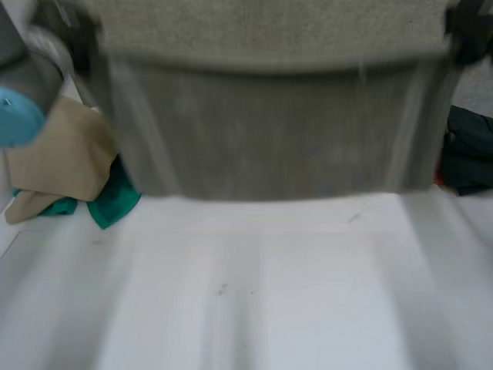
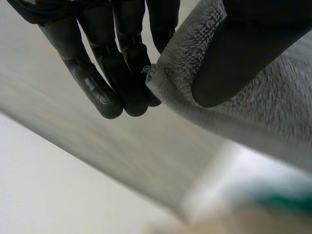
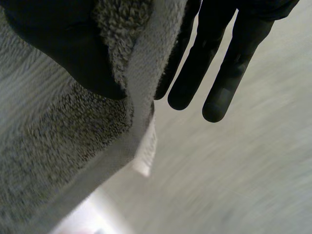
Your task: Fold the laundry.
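Your left hand (image 2: 114,63) pinching one top corner of the grey terry towel (image 1: 269,131) between thumb and fingers, your right hand (image 3: 229,68) pinching the other, towel spread across the upper frame above the white table (image 1: 269,293), crumpled beige cloth (image 1: 58,158) and green cloth (image 1: 115,202) mid-left, dark cloth (image 1: 470,154) at right edge.

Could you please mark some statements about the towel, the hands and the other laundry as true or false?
1. The grey towel is held up, spread wide. True.
2. The left hand is open, clear of the towel. False: its thumb and fingers pinch a towel corner.
3. The right hand pinches the towel near a white label. True.
4. The beige cloth lies at the middle of the table. False: it lies by the left arm, over a green cloth.
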Tool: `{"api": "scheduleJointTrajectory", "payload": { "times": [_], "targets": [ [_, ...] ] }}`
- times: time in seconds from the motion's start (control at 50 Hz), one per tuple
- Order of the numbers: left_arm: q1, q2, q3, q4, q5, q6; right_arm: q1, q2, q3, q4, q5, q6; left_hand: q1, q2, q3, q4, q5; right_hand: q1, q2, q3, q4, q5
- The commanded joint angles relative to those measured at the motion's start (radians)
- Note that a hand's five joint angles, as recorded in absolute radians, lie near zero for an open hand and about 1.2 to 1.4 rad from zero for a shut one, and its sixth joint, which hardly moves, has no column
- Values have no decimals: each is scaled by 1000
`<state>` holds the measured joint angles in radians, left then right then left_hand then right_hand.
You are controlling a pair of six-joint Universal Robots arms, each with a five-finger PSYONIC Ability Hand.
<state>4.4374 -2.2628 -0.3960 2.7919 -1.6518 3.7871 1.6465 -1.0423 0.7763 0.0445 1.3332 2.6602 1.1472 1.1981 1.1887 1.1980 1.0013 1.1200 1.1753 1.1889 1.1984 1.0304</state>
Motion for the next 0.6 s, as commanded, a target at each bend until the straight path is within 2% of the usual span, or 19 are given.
{"api": "scheduleJointTrajectory", "payload": {
  "times": [0.02,0.12,0.2,0.34,0.5,0.6],
  "targets": [
    [25,103,-18,397,38,-224,-25,-94,112,-446,26,283,249,198,208,198,220,276,221,207,198,191],
    [33,118,-116,442,59,-224,-7,-82,150,-457,15,253,249,198,208,198,220,276,221,207,198,191],
    [36,129,-254,454,86,-231,12,-44,172,-388,-12,199,249,198,208,198,220,276,221,207,198,191],
    [45,105,-446,448,78,-239,32,34,213,-284,-25,138,249,198,208,198,220,276,221,207,198,191],
    [25,46,-700,448,90,-225,42,175,372,-146,-66,-18,249,198,208,198,220,276,221,207,198,191],
    [33,34,-767,459,101,-210,33,202,461,-124,-65,-88,249,198,208,198,220,276,221,207,198,191]
  ]
}}
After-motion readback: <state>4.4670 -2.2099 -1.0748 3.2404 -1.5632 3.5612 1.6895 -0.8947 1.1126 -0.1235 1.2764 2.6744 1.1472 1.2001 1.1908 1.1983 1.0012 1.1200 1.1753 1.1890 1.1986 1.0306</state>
